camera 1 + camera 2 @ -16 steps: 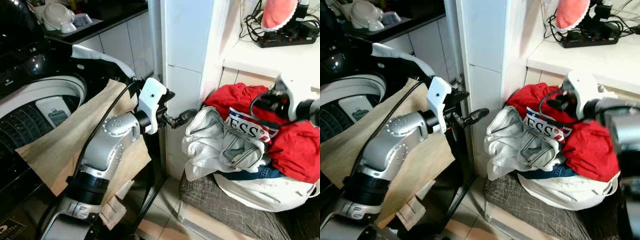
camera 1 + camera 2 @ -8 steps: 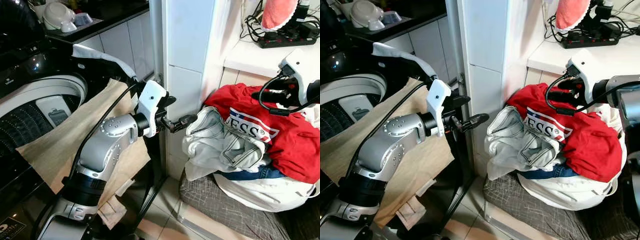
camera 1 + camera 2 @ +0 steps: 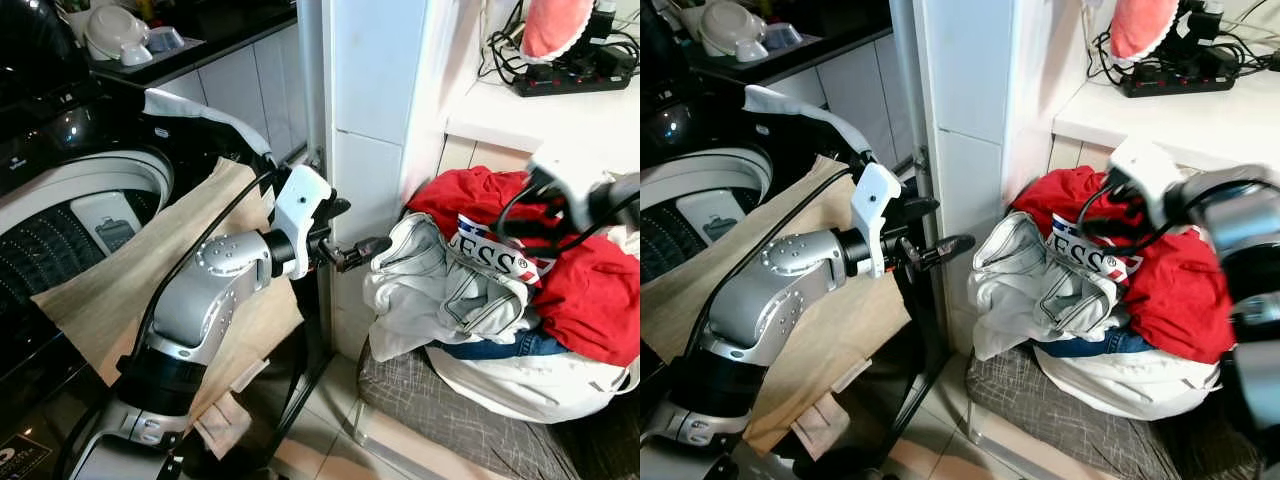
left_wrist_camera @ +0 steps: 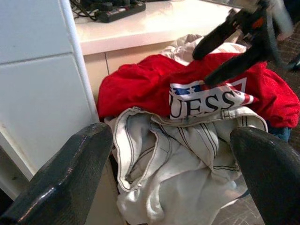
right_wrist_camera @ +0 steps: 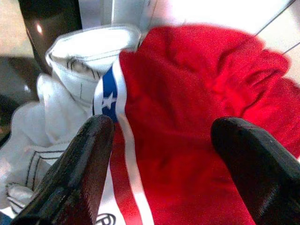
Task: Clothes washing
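While nothing is gripped yet: the washing is judged barely begun.
Left gripper (image 3: 365,247): jaws spread wide, held just beside the white jeans (image 3: 440,295).
Right gripper (image 4: 225,44): jaws parted, empty, above the red shirt (image 3: 580,280).
Washing machine (image 3: 80,215): drum seen open, nothing loaded.

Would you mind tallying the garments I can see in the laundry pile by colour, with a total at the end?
Red: 1, the printed red top on the pile.
White/pale: 2, the white jeans at the front, nearest the left gripper, and a pale cloth behind the red top.
Blue: 1, a blue denim piece peeking out underneath.
Total: 4 garments visible; more may be hidden below in the white laundry bag.
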You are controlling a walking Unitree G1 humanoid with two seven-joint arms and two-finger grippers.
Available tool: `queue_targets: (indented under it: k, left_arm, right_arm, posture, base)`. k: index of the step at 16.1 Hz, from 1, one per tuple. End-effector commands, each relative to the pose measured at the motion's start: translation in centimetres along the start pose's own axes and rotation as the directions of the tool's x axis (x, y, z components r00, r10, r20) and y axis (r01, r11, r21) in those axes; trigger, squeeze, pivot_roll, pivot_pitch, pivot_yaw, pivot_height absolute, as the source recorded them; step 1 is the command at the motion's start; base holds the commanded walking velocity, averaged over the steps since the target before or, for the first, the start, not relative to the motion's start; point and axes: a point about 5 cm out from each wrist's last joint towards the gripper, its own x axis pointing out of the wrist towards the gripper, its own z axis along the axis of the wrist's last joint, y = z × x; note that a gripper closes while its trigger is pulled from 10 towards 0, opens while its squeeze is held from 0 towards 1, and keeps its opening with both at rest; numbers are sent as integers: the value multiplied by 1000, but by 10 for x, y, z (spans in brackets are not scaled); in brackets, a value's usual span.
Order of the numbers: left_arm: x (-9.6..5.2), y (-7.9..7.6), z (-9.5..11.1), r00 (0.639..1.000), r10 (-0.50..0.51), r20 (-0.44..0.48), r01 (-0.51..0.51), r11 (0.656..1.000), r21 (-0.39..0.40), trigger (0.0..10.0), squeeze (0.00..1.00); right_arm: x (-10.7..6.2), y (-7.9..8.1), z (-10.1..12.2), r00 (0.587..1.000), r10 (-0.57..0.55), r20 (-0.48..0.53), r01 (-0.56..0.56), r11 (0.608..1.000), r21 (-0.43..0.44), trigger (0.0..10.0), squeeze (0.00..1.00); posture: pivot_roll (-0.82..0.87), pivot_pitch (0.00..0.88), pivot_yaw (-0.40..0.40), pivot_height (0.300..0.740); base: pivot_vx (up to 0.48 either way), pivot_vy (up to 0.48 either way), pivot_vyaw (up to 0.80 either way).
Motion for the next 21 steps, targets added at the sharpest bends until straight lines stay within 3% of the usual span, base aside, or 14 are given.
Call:
queue_targets:
  k: [1,4,5,6,7,21]
  left_arm:
    - [-2,-3,1,1000,-24,-6,24,1000,4,10000,0]
    - [-2,-4,-1,1000,-21,-21,21,1000,19,10000,0]
    - [-2,-5,-2,999,-23,-28,24,999,21,10000,0]
    - [-2,-6,-3,999,-25,-29,26,999,19,10000,0]
    - [-2,-6,-3,999,-27,-28,27,999,16,10000,0]
    - [-1,-6,-4,1000,-9,-15,9,1000,29,10000,0]
  right_arm:
    - [7,2,-8,999,-25,-44,24,999,-25,10000,0]
    - [19,4,-23,985,-104,-141,89,990,-107,10000,0]
    - [22,5,-24,985,-107,-132,97,992,-77,10000,0]
    - [23,6,-23,986,-104,-128,97,994,-56,3294,0]
    - [24,6,-23,987,-103,-125,97,994,-52,0,0]
    - [22,3,-11,996,-87,-20,87,996,0,0,0]
  posture:
    - [-56,0,90,740]
    - [-59,0,92,740]
    - [-60,0,94,740]
    - [-60,0,94,740]
    - [-60,0,94,740]
    - [-61,0,80,740]
  base:
    - [0,0,0]
    - [0,0,0]
    - [0,0,0]
    - [0,0,0]
    - [0,0,0]
    - [0,0,0]
